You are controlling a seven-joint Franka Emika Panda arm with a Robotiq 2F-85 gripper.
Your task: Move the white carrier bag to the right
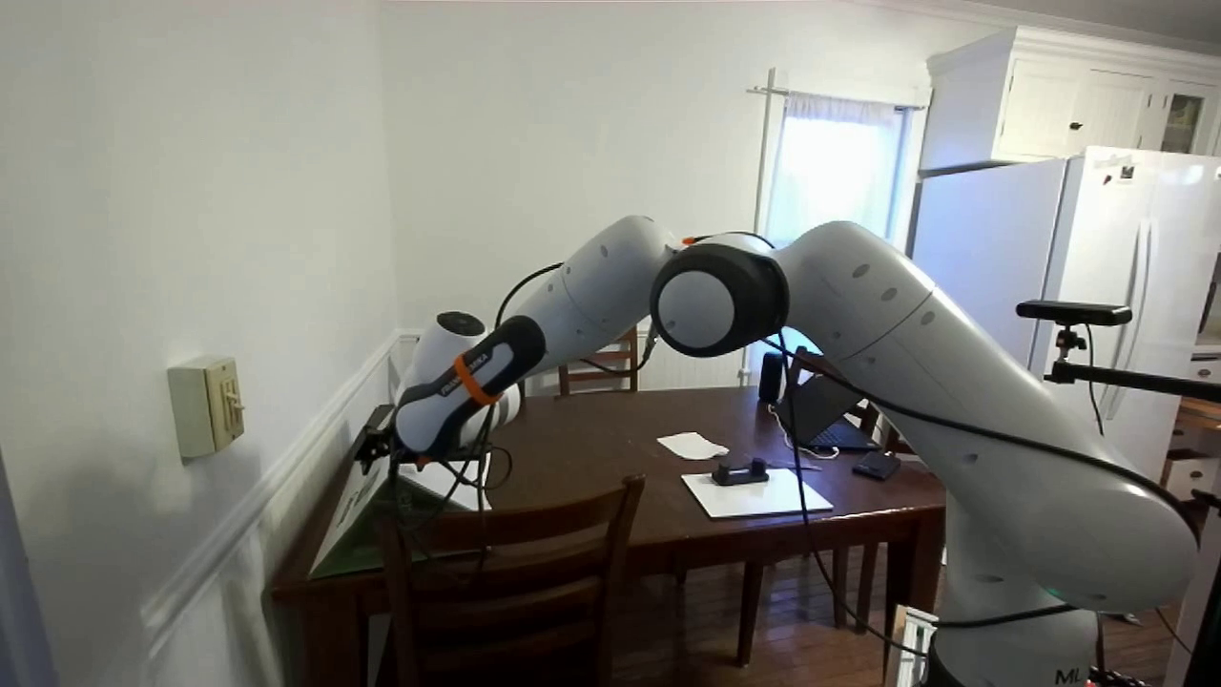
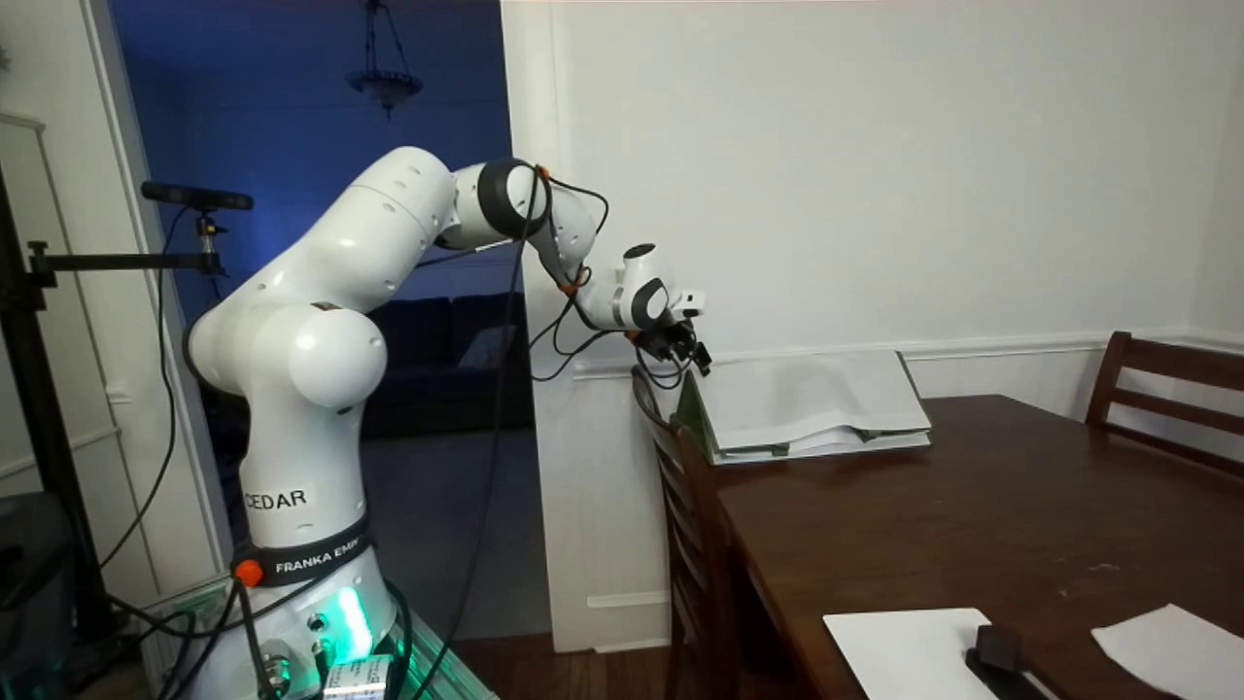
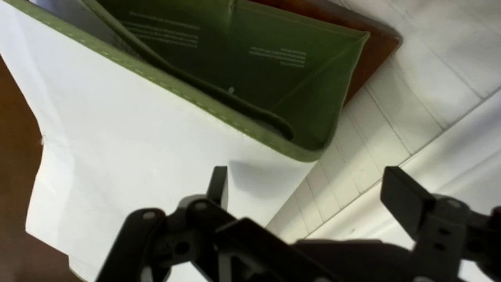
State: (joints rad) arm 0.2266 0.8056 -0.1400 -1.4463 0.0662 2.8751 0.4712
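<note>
The white carrier bag (image 2: pixel 812 399) lies on its side at the wall end of the table, its green-lined mouth open. It also shows in an exterior view (image 1: pixel 355 515), partly hidden behind the arm and a chair. In the wrist view the bag (image 3: pixel 129 137) fills the left, its green rim curving to a corner near the middle. My gripper (image 3: pixel 305 172) is open and empty, its left fingertip over the bag's white side and its right fingertip over the wall area. In both exterior views the gripper (image 1: pixel 370 450) (image 2: pixel 698 355) is at the bag's upper mouth end; contact cannot be told.
The wall (image 2: pixel 875 194) runs close behind the bag. A wooden chair (image 1: pixel 534 553) stands at the table (image 1: pixel 572 429) near the bag's mouth. A white board (image 1: pixel 734 498) with a black object, a paper (image 1: pixel 692 446), a laptop (image 1: pixel 830 420) and a phone (image 1: pixel 876 465) lie farther along.
</note>
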